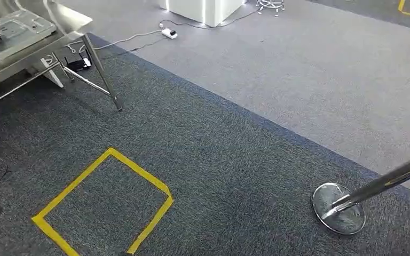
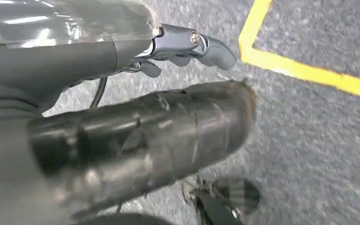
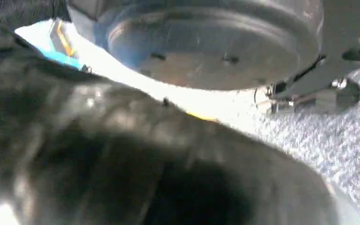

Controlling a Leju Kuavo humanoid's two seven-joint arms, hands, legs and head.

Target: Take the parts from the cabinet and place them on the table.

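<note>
Looking down at carpet, mid-walk by the look of it. Left hand (image 2: 187, 47) hanging by the floor, fingers loose and grasping nothing visible; right hand (image 3: 122, 154) too blurred to tell (dark smear). Near left, yellow tape square (image 1: 104, 205); near right, stanchion base (image 1: 338, 208). Far left, table (image 1: 58, 29) with a flat grey part (image 1: 13, 26) apparently already delivered. Cabinet trips likely remain.

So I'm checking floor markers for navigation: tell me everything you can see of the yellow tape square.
The yellow tape square is an outline of flat yellow strips stuck on dark blue-grey carpet, seen as a diamond in the head view. Its nearest corner is cut off by the picture edge. One strip looks slightly wrinkled near a corner. Nothing rests on it.
</note>
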